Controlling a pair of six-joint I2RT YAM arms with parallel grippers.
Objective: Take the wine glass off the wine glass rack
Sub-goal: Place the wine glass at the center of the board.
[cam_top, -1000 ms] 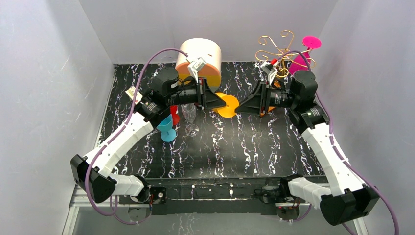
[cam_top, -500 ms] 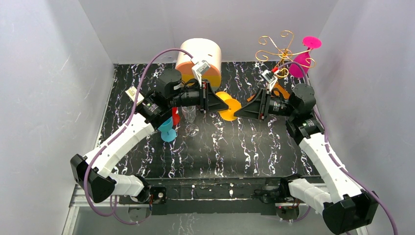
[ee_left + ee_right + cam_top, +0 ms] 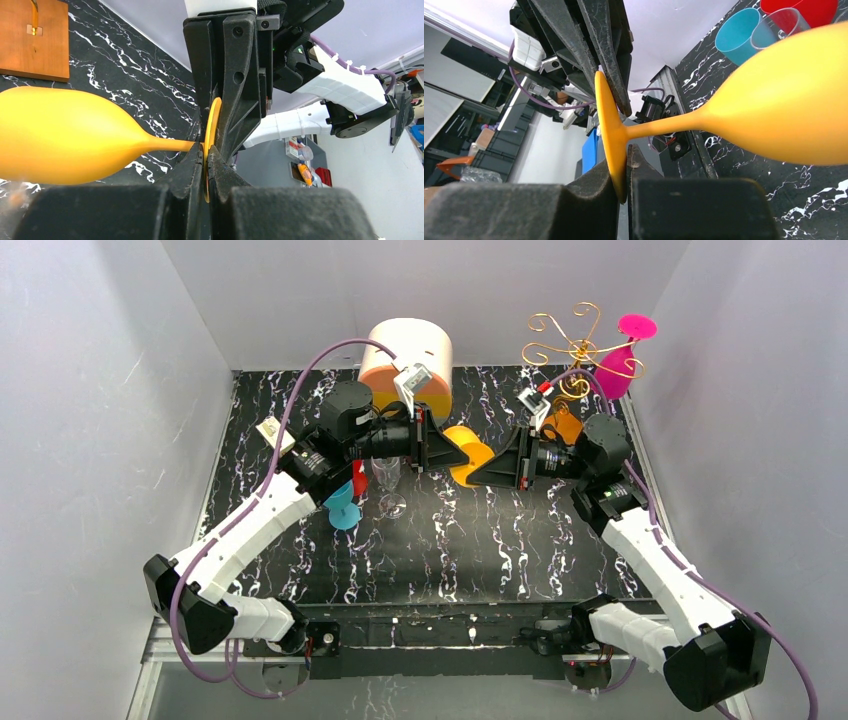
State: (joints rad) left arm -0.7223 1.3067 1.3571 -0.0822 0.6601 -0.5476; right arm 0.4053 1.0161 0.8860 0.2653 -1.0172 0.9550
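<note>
An orange wine glass (image 3: 468, 453) hangs sideways above the table between my two grippers. My left gripper (image 3: 437, 445) is shut on the rim of its foot disc, seen up close in the left wrist view (image 3: 206, 150), with the bowl (image 3: 60, 135) pointing left. My right gripper (image 3: 477, 473) is shut on the same foot from the opposite side (image 3: 624, 150), the bowl (image 3: 794, 100) to the right. The gold wire wine glass rack (image 3: 563, 335) stands at the back right on its orange-brown base (image 3: 32, 40). A pink wine glass (image 3: 617, 365) hangs on the rack.
A round cream-and-orange box (image 3: 407, 365) stands at the back centre. A clear glass (image 3: 388, 480), a teal cup (image 3: 343, 508) and a red cup (image 3: 357, 475) stand under the left arm. White walls close in on both sides.
My right arm has drawn left and nearer, away from the rack, and closed on the orange glass. The left arm has shifted only slightly.
</note>
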